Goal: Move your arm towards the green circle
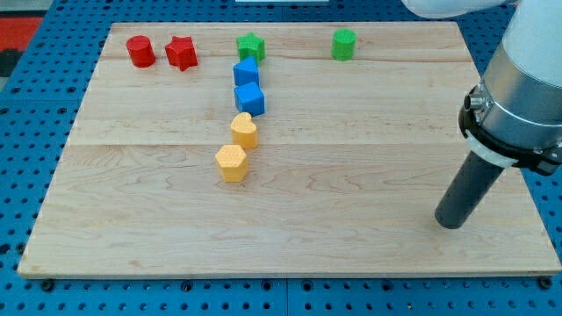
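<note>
The green circle [344, 44] is a short green cylinder near the view's top edge of the wooden board [351, 175], right of centre. My tip [450, 224] rests on the board at the view's lower right, far below and to the right of the green circle. A green star [250, 46] stands left of the circle. No block touches my tip.
A red cylinder [140, 51] and a red star [181, 53] stand at the top left. Two blue blocks [246, 72] [249, 98] and two yellow blocks [244, 131] [231, 163] form a line down the board's middle left. The blue pegboard [26, 132] surrounds the board.
</note>
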Controlling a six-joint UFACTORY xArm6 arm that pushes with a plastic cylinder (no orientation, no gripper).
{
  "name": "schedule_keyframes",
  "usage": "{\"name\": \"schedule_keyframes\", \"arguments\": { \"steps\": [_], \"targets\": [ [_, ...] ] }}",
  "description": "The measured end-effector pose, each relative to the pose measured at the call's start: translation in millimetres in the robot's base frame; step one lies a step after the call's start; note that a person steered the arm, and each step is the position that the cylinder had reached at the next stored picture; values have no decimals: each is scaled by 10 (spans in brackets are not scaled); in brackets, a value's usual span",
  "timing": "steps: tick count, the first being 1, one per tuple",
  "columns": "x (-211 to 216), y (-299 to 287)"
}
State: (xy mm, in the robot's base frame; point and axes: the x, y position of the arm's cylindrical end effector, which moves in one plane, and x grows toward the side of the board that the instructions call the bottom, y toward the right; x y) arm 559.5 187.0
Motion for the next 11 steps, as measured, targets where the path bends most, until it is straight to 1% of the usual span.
{"name": "schedule_keyframes", "arguments": {
  "steps": [6,7,9,10,11],
  "targets": [
    [-16,-17],
    [-603,51],
    [-1896,-588],
    [-2192,-1399],
    [-2247,-1907]
  ]
}}
